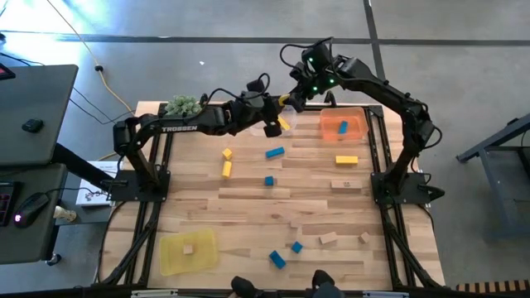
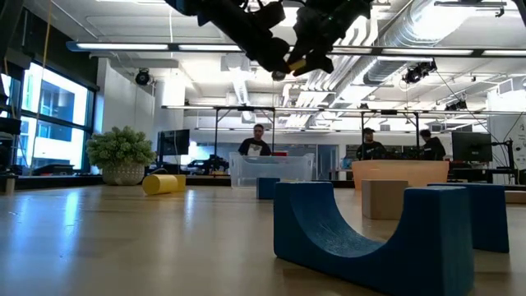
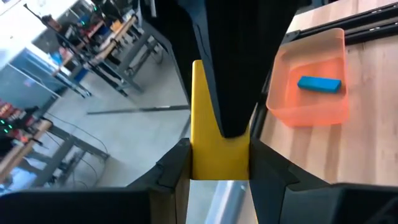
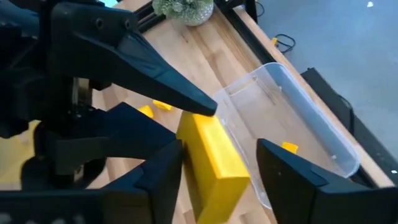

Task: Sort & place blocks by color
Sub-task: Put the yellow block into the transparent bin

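Left claw (image 3: 217,165) pinches yellow block (image 3: 214,130); right claw (image 4: 214,180) straddles it.

This is a robotics lab in a large open industrial hall. The low view shows a high ceiling with exposed silver ducts (image 2: 460,33), pipes and long strip lights (image 2: 205,48), tall windows (image 2: 49,123) at one side, and rows of workbenches where three people (image 2: 256,141) sit or stand among monitors (image 2: 470,146). The floor (image 1: 207,21) around the rig is bare grey concrete with cables trailing across it. A butcher-block tabletop (image 1: 248,207) sits in a black metal frame (image 1: 137,178) carrying two robot arms. Beside it, a desk (image 1: 33,91) holds a mouse (image 1: 33,125) and a glowing keyboard (image 1: 7,203). Beyond the left jaws, more benches (image 3: 81,56) crowded with equipment stand on the same concrete.
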